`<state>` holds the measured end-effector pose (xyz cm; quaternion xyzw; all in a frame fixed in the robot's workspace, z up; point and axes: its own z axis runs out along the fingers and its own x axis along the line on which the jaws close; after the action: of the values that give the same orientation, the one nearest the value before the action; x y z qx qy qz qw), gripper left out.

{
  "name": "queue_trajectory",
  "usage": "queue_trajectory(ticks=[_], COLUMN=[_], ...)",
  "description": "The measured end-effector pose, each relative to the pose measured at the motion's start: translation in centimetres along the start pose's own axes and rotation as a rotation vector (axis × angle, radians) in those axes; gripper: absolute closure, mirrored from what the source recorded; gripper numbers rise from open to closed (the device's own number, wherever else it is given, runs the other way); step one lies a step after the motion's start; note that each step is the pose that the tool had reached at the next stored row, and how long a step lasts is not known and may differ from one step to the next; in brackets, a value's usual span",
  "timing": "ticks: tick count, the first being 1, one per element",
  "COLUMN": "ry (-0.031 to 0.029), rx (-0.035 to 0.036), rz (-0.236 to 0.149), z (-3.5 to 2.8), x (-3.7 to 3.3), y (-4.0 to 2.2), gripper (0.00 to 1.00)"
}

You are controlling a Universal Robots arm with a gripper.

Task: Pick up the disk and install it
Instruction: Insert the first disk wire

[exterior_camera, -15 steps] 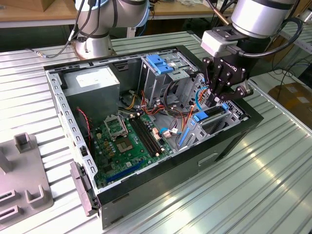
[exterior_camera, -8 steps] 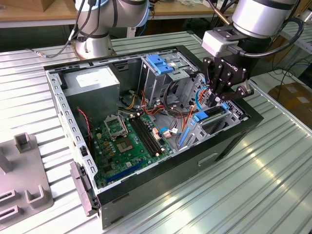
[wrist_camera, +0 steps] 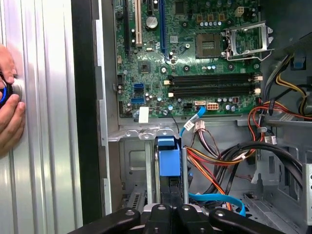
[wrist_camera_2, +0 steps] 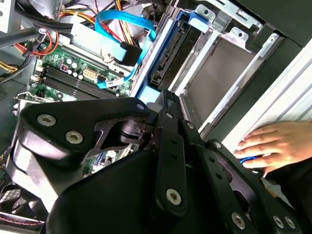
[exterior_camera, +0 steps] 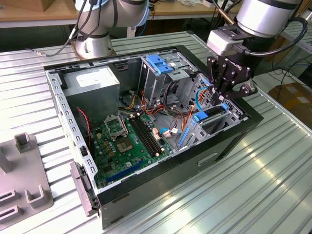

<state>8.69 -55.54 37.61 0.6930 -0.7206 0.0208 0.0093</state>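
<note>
Gripper (exterior_camera: 222,99), black, two-fingered, on a silver arm: it hangs over the corner bay of the case, fingers shut just above the top edge of the disk, as in the first wrist view (wrist_camera: 171,210).

Disk (exterior_camera: 201,117): flat grey metal hard drive in a bright blue plastic carrier with long rails. It stands on edge directly beneath the gripper, partway down in the grey metal drive cage (exterior_camera: 217,124). Its blue end (wrist_camera: 169,158) and dark edge (wrist_camera_2: 168,53) appear in both wrist views.

Case (exterior_camera: 146,190): black desktop computer case, side panel off, lying open-side up around and below the gripper.

Motherboard (exterior_camera: 126,141): green printed circuit board on the case floor, beyond the disk from the gripper, well below it.

Cable (wrist_camera_2: 122,24): flat light-blue data lead, looped just beside the disk.

Handle block (exterior_camera: 158,63): blue plastic, atop a second grey cage, apart from the gripper.

Power supply (exterior_camera: 92,83): grey metal box, at the case's far corner from the gripper.

Tabletop (exterior_camera: 219,195): ribbed aluminium, carrying the case.

Hand (wrist_camera_2: 278,144): a person's, resting on the tabletop outside the case wall, clear of the gripper.
</note>
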Motion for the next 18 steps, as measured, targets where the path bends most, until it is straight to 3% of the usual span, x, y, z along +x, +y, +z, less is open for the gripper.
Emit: queue_trajectory(ticks=[6, 11, 15, 18], ry=[-0.0002, -0.0006, -0.0022, -0.003], rx=[0.0013, 0.0035, 0.0075, 0.0092], rz=[-0.007, -0.024, -0.117, -0.156], z=[-0.91, -0.98, -0.98, -0.97], x=[0.03, 0.03, 0.03, 0.02], y=[-0.09, -0.19, -0.34, -0.52], gripper=[0.89, 0.89, 0.89, 0.89])
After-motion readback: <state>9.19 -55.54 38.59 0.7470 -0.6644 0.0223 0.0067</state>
